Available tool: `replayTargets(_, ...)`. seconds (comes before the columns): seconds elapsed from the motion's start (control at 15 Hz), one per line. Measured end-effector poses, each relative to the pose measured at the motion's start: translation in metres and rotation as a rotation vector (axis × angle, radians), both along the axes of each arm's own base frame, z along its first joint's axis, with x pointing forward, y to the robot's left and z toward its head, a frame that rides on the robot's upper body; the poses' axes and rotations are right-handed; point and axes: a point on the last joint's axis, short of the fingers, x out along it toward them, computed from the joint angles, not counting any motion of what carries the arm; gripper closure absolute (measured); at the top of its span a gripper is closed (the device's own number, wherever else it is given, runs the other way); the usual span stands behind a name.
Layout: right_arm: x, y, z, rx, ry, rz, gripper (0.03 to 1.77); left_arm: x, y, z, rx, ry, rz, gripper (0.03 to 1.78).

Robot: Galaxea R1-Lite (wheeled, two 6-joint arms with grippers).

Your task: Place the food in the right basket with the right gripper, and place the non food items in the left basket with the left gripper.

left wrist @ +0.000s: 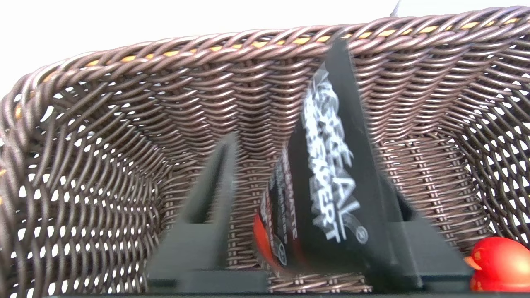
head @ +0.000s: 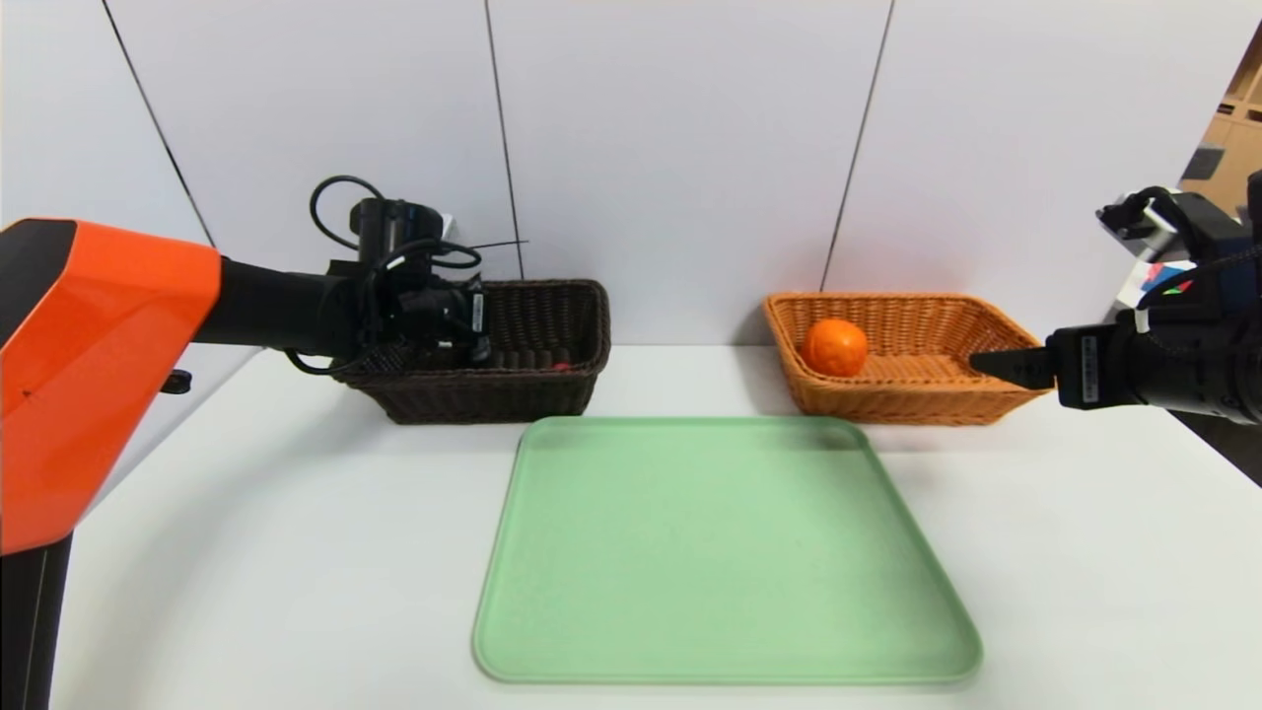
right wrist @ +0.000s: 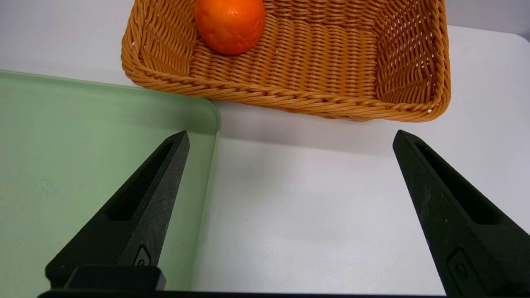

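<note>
Head view: the left gripper (head: 483, 340) reaches into the dark brown wicker basket (head: 552, 394) at the far left of the white table (head: 246, 552). An orange round fruit (head: 834, 347) sits in the light orange wicker basket (head: 887, 399) at the far right, with the right gripper (head: 1001, 365) hovering near that basket's right end. Between and in front of them lies a pale green plastic tray (head: 720, 552).

Left wrist view: the fingers (left wrist: 215, 182) stand parted; a black printed packet (left wrist: 331, 178) leans against one finger, blurred, so I cannot tell whether it is held. A small red duck toy (left wrist: 499, 265) lies just beside it.

Right wrist view: the fingers (right wrist: 136, 215) are spread wide, holding nothing.
</note>
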Motion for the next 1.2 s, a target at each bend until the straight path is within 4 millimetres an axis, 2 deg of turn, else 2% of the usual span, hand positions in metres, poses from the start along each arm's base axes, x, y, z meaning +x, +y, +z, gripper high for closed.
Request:
replayTargets(0.33, 0.000, 0.000, 0.000, -0.001, 0.000, -0.001, 0.11, 0.001, 0.000, 0.002, -0.001, -0.010, 0.004, 0.51)
replayTargets(0.53, 0.000, 0.000, 0.001, -0.001, -0.002, -0.001, 0.11, -0.002, 0.001, 0.009, -0.001, -0.023, 0.005, 0.38)
replayTargets(0.67, 0.000, -0.001, 0.001, -0.001, -0.005, -0.002, 0.11, -0.009, 0.000, 0.022, 0.020, -0.048, 0.010, 0.32)
replayTargets(0.93, -0.001, -0.001, 0.003, 0.001, -0.013, -0.003, 0.11, -0.034, -0.002, 0.054, 0.043, -0.063, 0.014, 0.24)
replayTargets(1.2, -0.003, -0.001, 0.004, 0.000, -0.017, -0.005, 0.11, -0.078, 0.001, 0.094, 0.067, -0.026, 0.021, 0.18)
